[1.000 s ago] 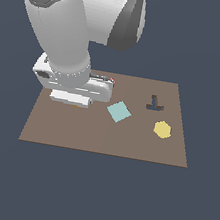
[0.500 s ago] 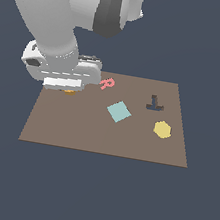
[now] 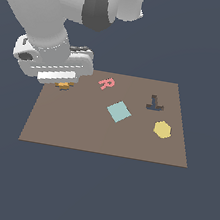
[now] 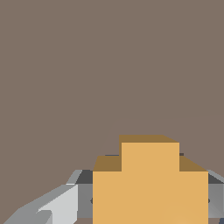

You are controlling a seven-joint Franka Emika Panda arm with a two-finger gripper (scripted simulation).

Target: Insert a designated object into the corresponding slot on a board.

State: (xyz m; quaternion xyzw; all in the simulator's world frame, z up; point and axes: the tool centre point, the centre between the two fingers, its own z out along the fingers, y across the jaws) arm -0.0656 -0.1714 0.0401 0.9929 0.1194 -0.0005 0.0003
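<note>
So the jaws point(image 4: 151, 201) are clamped on the orange piece point(image 4: 150, 183), holding it low over the board point(image 3: 102, 136) at its 10 o'clock corner, I'd guess to line it up with a slot I can't see.

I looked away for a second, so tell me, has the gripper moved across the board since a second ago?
Yes. Against the fixed light-blue square, the gripper has shifted toward the exterior view's left, over the brown board's far left corner, carrying the orange piece.

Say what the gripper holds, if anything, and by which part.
The gripper holds the orange piece, with a finger on either side of its wide lower part; its stepped top juts out over the board.
</note>
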